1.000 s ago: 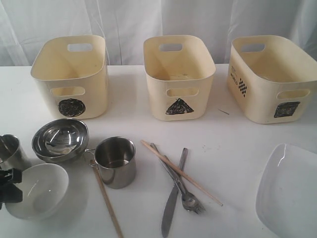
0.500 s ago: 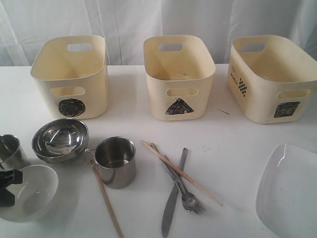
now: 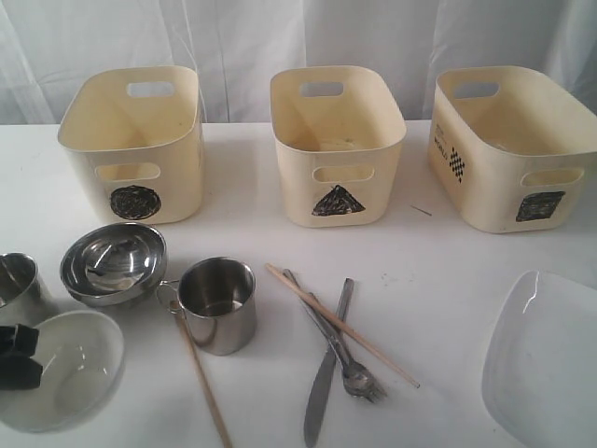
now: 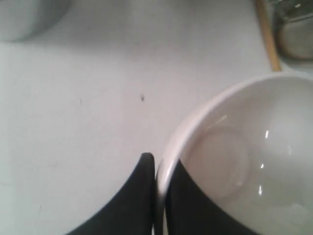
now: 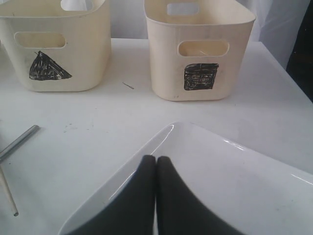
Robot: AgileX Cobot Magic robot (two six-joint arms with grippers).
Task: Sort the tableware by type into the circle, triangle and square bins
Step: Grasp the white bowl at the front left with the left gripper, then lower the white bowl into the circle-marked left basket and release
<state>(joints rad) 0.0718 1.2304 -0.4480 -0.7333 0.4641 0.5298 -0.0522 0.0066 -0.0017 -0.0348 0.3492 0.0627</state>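
At far left of the exterior view, the left gripper [image 4: 159,165] is clamped on the rim of the white bowl [image 3: 75,369], one black finger [image 4: 139,196] outside the wall and the other inside. This bowl sits at the near-left corner of the white table [image 3: 429,271]; whether it rests on the surface or is raised cannot be told. Just behind it, at the left edge, stands one steel cup [image 3: 17,285], partly cut off. To its right is the steel bowl [image 3: 114,263], upright, and behind that the circle bin [image 3: 182,159], a cream tub with a cut-out handle. A second steel cup [image 3: 219,308] stands just right of the steel bowl, with its handle turned towards that bowl. One wooden chopstick [image 3: 203,378] runs from the base of this cup towards the near edge. Near the middle, the other chopstick [image 3: 340,325] lies slantwise across the fork [image 3: 359,381] and the knife [image 3: 322,392], which cross each other. Behind them stands the triangle bin [image 3: 294,177]. Farther right is the square bin [image 3: 485,196], and in front of it, at the near-right corner, lies the large white squarish plate [image 3: 550,364]. The right gripper [image 5: 155,161], seen only in its wrist view, has its fingers pressed together with nothing between them, above the plate's near rim.
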